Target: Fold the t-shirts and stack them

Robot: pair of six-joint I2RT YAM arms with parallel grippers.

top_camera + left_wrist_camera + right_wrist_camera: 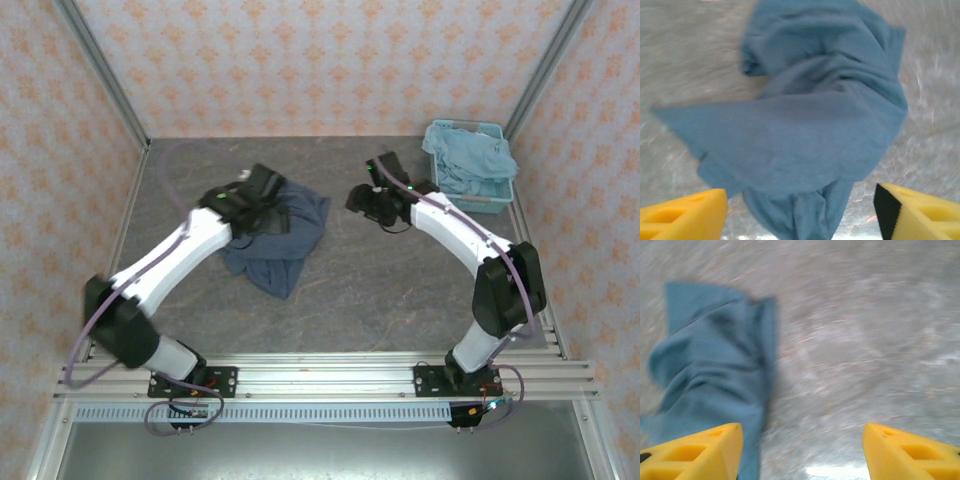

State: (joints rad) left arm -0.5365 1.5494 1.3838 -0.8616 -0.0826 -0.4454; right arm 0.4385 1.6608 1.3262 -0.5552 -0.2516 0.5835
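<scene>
A dark slate-blue t-shirt (285,240) lies crumpled on the grey table, left of centre. My left gripper (260,203) hovers over the shirt's far left part. In the left wrist view that gripper (800,194) stands open, and the t-shirt (815,120) spreads below it, with a bunched fold lying between the yellow fingers (687,215), apart from both. My right gripper (368,200) is just right of the shirt. The right wrist view shows it (802,429) open over bare table, with the t-shirt's edge (715,365) by its left finger. A pale sky-blue t-shirt (475,160) is heaped in the basket.
The light blue slatted basket (482,207) stands at the back right, near the frame post. Patterned walls close the table on three sides. Bare grey tabletop (400,290) stretches in front of and between the arms. The right wrist view is blurred by motion.
</scene>
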